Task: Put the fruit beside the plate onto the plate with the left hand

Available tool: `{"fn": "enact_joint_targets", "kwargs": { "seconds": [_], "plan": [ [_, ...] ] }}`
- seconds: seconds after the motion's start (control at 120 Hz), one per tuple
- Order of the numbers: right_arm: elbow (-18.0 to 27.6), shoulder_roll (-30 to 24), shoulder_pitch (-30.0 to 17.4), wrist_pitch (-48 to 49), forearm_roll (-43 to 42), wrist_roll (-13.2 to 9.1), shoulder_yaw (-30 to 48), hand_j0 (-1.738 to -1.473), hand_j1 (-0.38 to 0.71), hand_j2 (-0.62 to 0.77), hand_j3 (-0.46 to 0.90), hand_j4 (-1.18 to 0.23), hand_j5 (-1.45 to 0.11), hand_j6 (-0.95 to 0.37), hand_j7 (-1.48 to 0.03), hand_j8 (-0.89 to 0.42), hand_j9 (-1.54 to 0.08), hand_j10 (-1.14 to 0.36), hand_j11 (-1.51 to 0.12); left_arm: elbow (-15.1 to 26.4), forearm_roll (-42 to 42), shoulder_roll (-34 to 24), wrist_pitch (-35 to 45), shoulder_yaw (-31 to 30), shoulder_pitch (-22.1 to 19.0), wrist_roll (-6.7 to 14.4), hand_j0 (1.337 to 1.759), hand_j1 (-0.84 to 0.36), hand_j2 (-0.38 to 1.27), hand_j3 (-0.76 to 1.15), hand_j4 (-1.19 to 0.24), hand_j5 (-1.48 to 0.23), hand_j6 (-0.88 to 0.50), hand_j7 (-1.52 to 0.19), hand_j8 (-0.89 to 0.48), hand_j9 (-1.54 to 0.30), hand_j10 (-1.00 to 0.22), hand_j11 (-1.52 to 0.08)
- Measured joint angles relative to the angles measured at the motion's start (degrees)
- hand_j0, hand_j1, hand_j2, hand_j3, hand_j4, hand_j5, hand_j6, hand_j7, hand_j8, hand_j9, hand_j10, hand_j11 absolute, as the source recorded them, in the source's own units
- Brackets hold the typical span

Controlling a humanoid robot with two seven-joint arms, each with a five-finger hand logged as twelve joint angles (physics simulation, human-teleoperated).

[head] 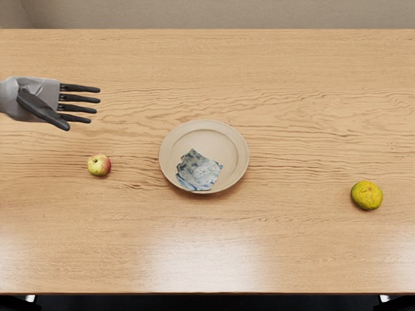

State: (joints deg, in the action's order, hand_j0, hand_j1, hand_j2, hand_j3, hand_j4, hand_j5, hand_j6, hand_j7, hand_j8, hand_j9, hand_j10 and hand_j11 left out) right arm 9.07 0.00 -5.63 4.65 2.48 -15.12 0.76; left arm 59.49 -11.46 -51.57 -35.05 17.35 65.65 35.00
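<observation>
Left hand [48,100]: enters from the left edge and hangs above the wooden table [272,78], clear of every object. Its fingers [81,88] are stretched out straight and slightly spread, pointing away from the arm's side, with the thumb angled below them. It holds nothing.

Apple [99,164]: small, red and yellow-green, resting on the table below the hand and a little beyond the fingertips, on the near side. It is apart from the hand and untouched. It sits near the plate but does not touch the rim.

Plate [220,137]: round and beige, further out past the fingertips and lower than the hand, beyond the apple. Inside it, toward the near edge, lies a blue-and-white patch [198,170] (a printed pattern; no lettering can be read on it).

Citrus fruit [366,195]: yellow-green with a rough skin, far across the table from the hand, well past the plate and well apart from it.

The apple is on the table, not on the plate.
</observation>
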Motion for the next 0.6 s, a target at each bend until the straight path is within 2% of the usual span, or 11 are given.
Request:
{"fn": "enact_joint_targets", "kwargs": {
  "seconds": [0.283,0.333,0.383,0.458,0.542,0.6],
  "plan": [
    [0.1,0.0,0.1,0.0,0.0,0.0,-0.1,-1.658,-0.35,0.00,0.00,0.00,0.00,0.00,0.00,0.00,0.00,0.00,0.00,0.4,0.5,0.7,0.0,0.5,1.3,0.0,1.658,0.33,0.00,0.00,-0.02,-0.02,-0.02,-0.02,-0.02,-0.02,-0.02,-0.02],
    [0.1,0.0,0.1,0.0,0.0,0.0,-0.1,-1.658,-0.35,0.00,0.00,0.00,0.00,0.00,0.00,0.00,0.00,0.00,0.00,1.3,3.5,0.6,0.0,1.2,1.6,0.0,1.658,0.33,0.00,0.00,-0.02,-0.02,-0.02,-0.02,-0.02,-0.02,-0.02,-0.02],
    [0.1,0.0,0.1,0.0,0.0,0.0,-0.1,-1.658,-0.35,0.00,0.00,0.00,0.00,0.00,0.00,0.00,0.00,0.00,0.00,4.6,8.6,-0.4,0.0,2.4,1.5,0.0,1.658,0.32,0.00,0.00,-0.02,-0.03,-0.02,-0.03,-0.02,-0.03,-0.02,-0.03],
    [0.2,0.0,0.1,0.0,0.0,0.0,-0.1,-1.658,-0.35,0.00,0.00,0.00,0.00,0.00,0.00,0.00,0.00,0.00,0.00,11.8,17.4,-3.0,0.0,4.4,1.5,0.0,1.658,0.32,0.00,0.00,-0.02,-0.03,-0.02,-0.03,-0.02,-0.03,-0.02,-0.03],
    [0.2,0.0,0.2,0.0,0.0,0.0,-0.1,-1.658,-0.35,0.00,0.00,0.00,0.00,0.00,0.00,0.00,0.00,0.00,0.00,19.4,28.7,-2.7,0.9,5.7,1.5,0.0,1.658,0.32,0.00,0.00,-0.02,-0.03,-0.02,-0.03,-0.02,-0.03,-0.02,-0.03],
    [0.2,0.0,0.3,0.0,0.0,0.0,-0.1,-1.658,-0.35,0.00,0.00,0.00,0.00,0.00,0.00,0.00,0.00,0.00,0.00,22.8,36.7,-1.9,4.1,5.9,0.7,0.0,1.658,0.32,0.00,0.00,-0.02,-0.03,-0.02,-0.03,-0.02,-0.03,-0.02,-0.03]
  ]
}}
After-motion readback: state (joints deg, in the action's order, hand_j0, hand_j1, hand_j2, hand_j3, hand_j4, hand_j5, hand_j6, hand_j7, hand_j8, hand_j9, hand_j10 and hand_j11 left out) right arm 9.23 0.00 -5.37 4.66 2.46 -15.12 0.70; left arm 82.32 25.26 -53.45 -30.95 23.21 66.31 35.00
